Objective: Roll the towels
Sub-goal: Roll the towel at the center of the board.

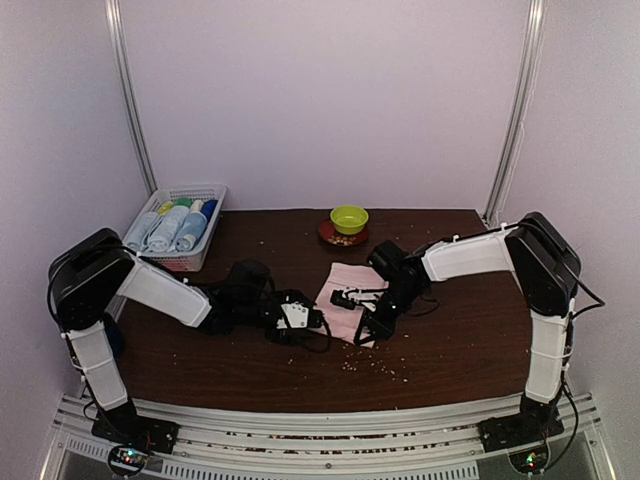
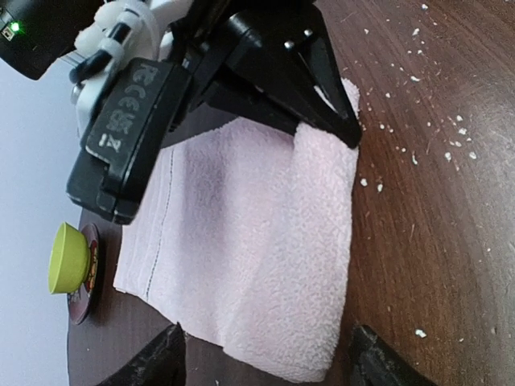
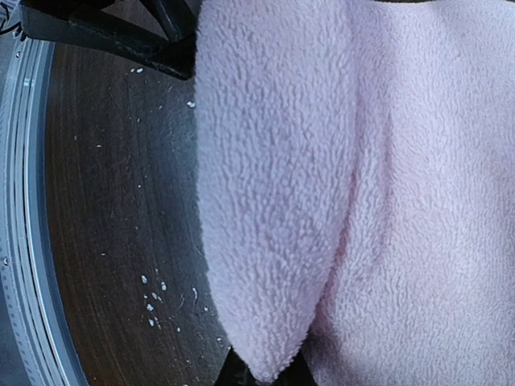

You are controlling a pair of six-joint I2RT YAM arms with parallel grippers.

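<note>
A pale pink towel [image 1: 343, 283] lies on the dark table, its near long edge folded over into a thick roll [image 2: 322, 265]. My right gripper [image 1: 366, 330] is shut on one end of that fold; in the right wrist view the pink towel [image 3: 273, 161] tapers into the gripper [image 3: 269, 378]. My left gripper [image 2: 265, 358] is open at the roll's other end, with its fingers [image 2: 161, 362] standing wide apart on either side of the towel's edge without touching it. In the left wrist view the right gripper [image 2: 346, 129] pinches the far end of the fold.
A white mesh basket [image 1: 206, 190] at the back left holds several rolled cloths. A green bowl [image 1: 349, 217] on a red saucer stands at the back centre. White crumbs [image 1: 385, 368] are scattered on the wood near the front edge.
</note>
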